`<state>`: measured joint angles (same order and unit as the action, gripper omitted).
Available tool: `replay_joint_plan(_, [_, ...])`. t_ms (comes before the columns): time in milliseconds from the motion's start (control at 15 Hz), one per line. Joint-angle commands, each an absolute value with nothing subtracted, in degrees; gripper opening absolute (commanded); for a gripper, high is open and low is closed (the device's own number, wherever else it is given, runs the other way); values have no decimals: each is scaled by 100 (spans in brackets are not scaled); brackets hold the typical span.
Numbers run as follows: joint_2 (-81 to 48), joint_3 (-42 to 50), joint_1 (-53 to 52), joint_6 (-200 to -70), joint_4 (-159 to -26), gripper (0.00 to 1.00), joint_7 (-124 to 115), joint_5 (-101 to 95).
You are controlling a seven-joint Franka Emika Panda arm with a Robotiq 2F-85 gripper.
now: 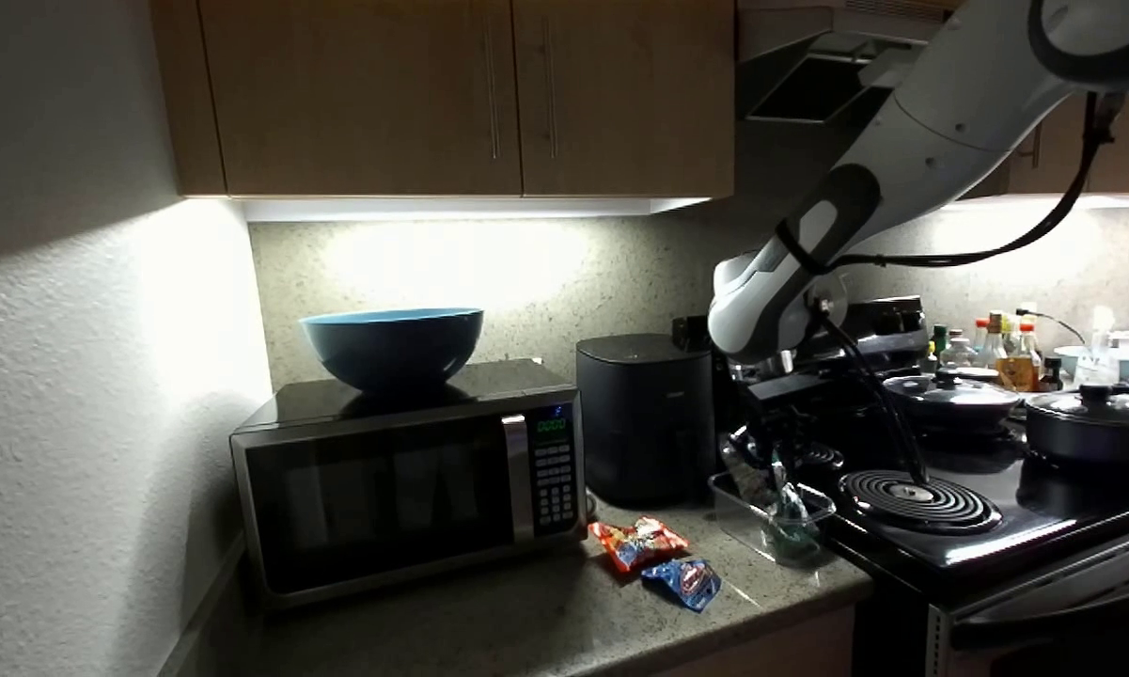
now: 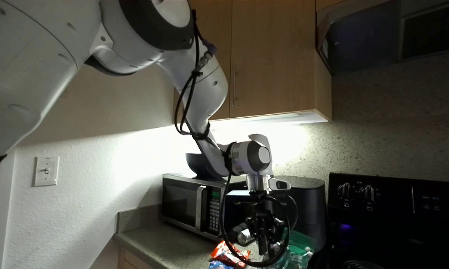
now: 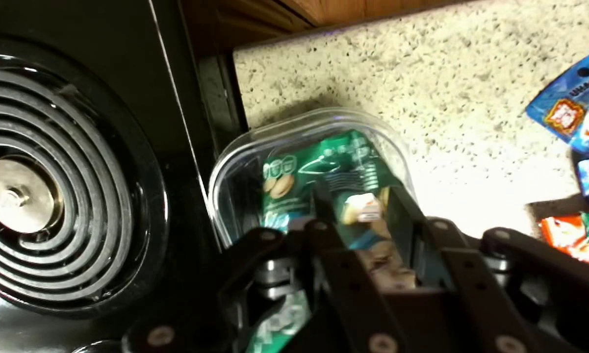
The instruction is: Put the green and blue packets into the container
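Observation:
The green packet lies in the see-through container, in the wrist view. In an exterior view the green packet leans up inside the container, at the counter's edge beside the stove. My gripper is over the container with its fingers apart. Part of the green packet shows between and below them; no pinch on it is visible. The gripper looks dark in the exterior views. The blue packet lies on the counter, apart from the container. It is cut off at the wrist view's right edge.
An orange-red packet lies against the blue packet. A black air fryer stands behind the container. A microwave with a big blue bowl on top is beside it. The stove burner adjoins the container's side.

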<state>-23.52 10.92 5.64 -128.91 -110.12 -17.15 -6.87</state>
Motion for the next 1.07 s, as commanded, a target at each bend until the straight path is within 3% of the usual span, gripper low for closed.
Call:
replay_joint_plan(0, [-2612, 1057, 660, -12558, -10573, 66, -1498, -571])
replay_joint_plan(267, [-2631, 1063, 654, -12486, -10428, 92, -1481, -613])
replay_joint_plan(400, [-2470, 1045, 535, -12417, -10454, 100, -1511, -732])
replay_joint_plan(1000, [-2372, 597, 220, -11934, -10284, 100, -935, -731])
